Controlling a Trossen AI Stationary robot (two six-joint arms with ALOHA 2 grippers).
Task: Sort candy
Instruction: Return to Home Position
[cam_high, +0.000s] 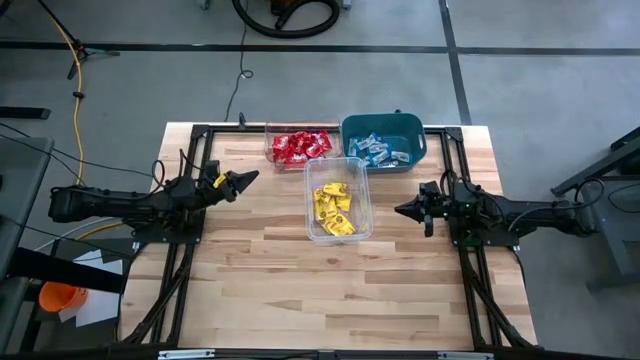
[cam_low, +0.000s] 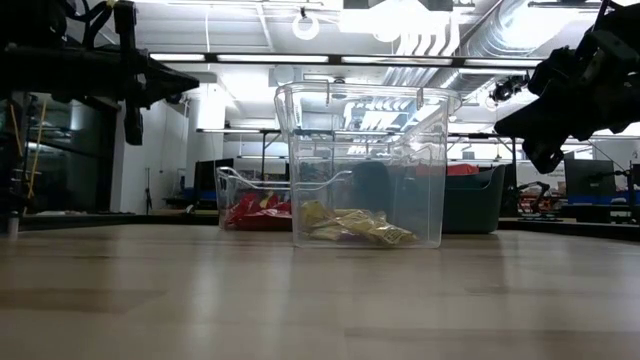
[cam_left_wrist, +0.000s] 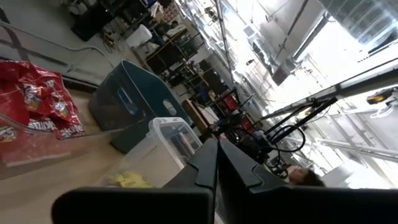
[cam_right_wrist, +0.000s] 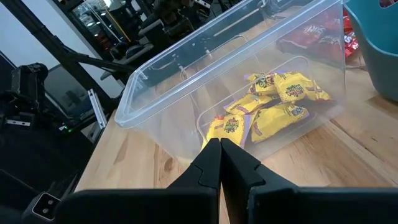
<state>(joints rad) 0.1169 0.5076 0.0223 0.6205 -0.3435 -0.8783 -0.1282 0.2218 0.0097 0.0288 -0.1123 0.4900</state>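
High view: the sorting looks done. Red candy and yellow candy lie in clear tubs, and blue candy lies in the teal bin, upper middle. The left end effector and right end effector hang beside them, empty. Next, I think, both arms just go home.
Left wrist view: the fingers are pressed together.
Right wrist view: the fingers are pressed together too, touching nothing.

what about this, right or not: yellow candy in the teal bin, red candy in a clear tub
No: the high view shows the yellow candy in the larger clear tub; the teal bin holds light blue candy. The red candy part stands.
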